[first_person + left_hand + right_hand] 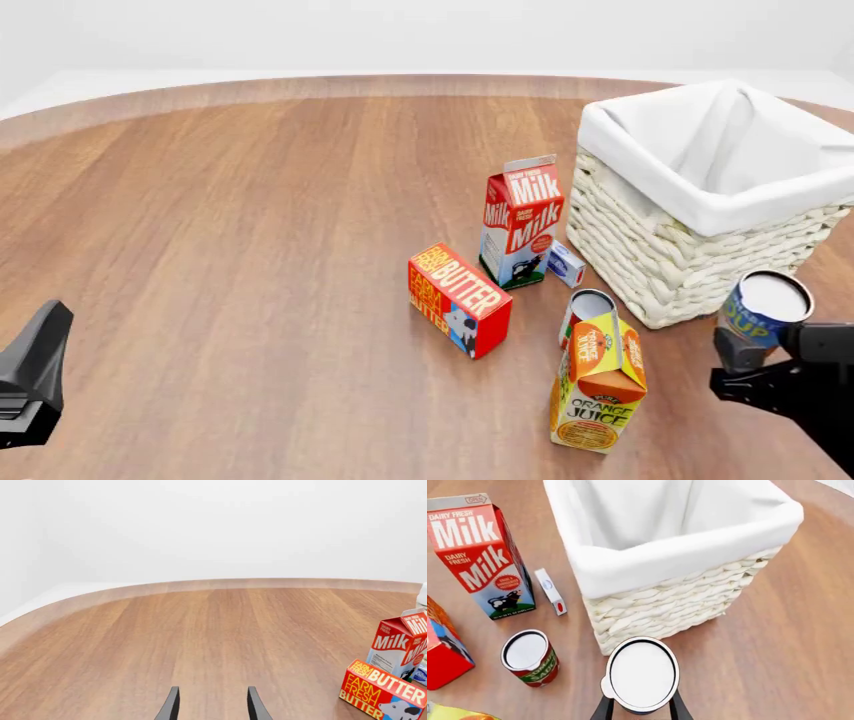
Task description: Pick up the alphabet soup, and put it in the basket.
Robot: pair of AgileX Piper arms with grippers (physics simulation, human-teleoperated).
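My right gripper (758,338) is shut on the alphabet soup (767,305), a small can with a dark blue label and a white lid. It holds the can upright, off the table, just in front of the near corner of the basket (721,205). In the right wrist view the can's lid (642,674) sits between the two fingers of the gripper (640,709), with the basket's woven wall (660,605) and white cloth rim beyond it. My left gripper (212,706) is open and empty, low over bare table, and shows at the left edge of the front view (48,335).
A milk carton (523,220), a butter box (458,298), a small white box (566,264), a red-and-white can (585,312) and an orange juice carton (597,382) stand left of the basket. The wooden table's curved far edge (220,584) lies ahead of the left gripper.
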